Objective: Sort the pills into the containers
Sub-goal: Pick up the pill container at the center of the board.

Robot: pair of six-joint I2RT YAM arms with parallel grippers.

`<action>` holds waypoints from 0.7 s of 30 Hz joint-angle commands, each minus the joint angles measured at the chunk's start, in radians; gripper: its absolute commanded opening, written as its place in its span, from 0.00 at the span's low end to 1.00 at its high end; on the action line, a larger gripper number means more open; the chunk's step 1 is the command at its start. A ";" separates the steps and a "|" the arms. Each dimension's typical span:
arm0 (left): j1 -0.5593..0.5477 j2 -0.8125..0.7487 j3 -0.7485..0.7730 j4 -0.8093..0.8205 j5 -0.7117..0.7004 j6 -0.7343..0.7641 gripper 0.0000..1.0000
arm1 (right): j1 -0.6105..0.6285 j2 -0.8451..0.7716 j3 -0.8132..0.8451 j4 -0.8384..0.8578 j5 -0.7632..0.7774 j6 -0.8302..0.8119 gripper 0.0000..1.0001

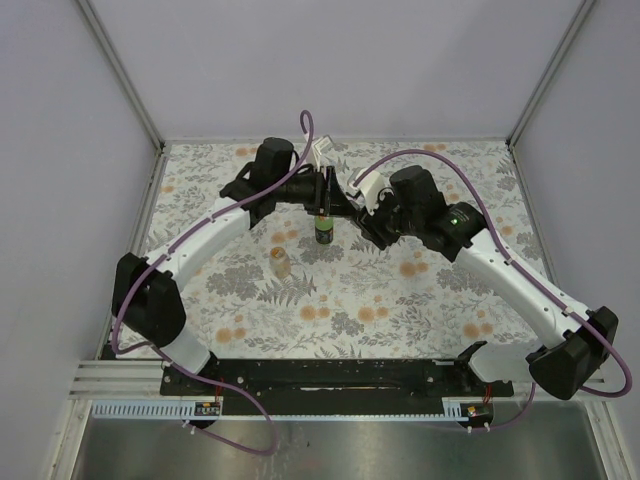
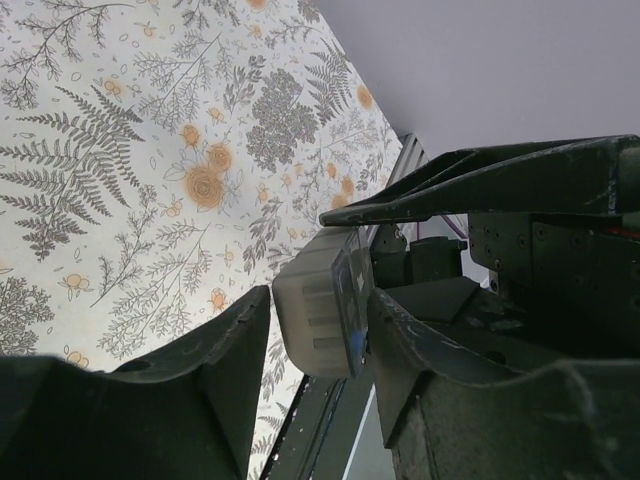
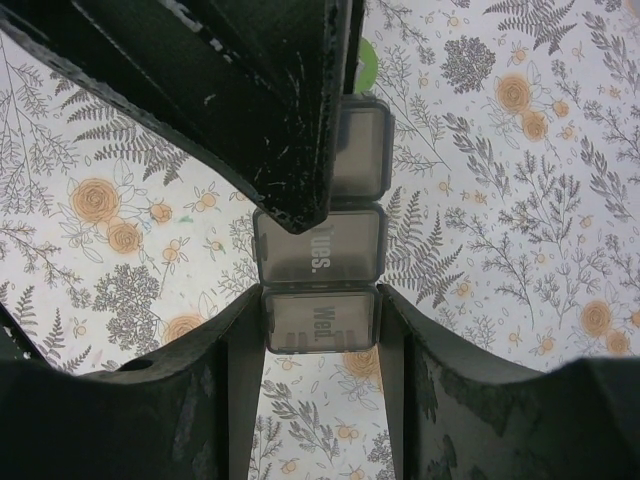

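Note:
A smoky grey pill organizer (image 3: 320, 245) hangs above the floral table between both grippers. My right gripper (image 3: 320, 300) is shut on its "Wed." compartment (image 3: 320, 322), gripping it across its width. My left gripper (image 2: 320, 300) straddles the organizer's other end (image 2: 312, 318). Its right finger (image 2: 400, 330) touches the lid side, and a thin gap shows at its left finger (image 2: 240, 340). From above, the two grippers meet at mid-table, left (image 1: 322, 196) and right (image 1: 352, 208). No pills show.
A dark bottle with a green cap (image 1: 324, 232) stands just below the grippers. A small amber bottle (image 1: 281, 262) stands to its near left. Grey walls close in the table on three sides, and a black rail (image 1: 330, 375) runs along the near edge.

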 commanded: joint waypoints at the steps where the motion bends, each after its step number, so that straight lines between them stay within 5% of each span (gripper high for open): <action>1: -0.005 0.014 0.055 0.020 0.033 0.010 0.45 | 0.016 -0.004 -0.002 0.038 0.020 0.011 0.13; 9: -0.008 0.028 0.065 0.022 0.050 -0.002 0.31 | 0.019 -0.004 -0.009 0.038 0.017 0.011 0.13; 12: -0.008 0.029 0.065 0.023 0.060 -0.011 0.13 | 0.019 -0.004 -0.009 0.036 0.018 0.011 0.17; 14: -0.010 0.023 0.053 0.046 0.070 -0.036 0.00 | 0.021 -0.004 -0.006 0.032 0.021 0.013 0.25; 21: -0.010 -0.017 -0.017 0.119 0.057 -0.123 0.00 | 0.019 -0.004 0.007 0.029 0.038 0.022 0.59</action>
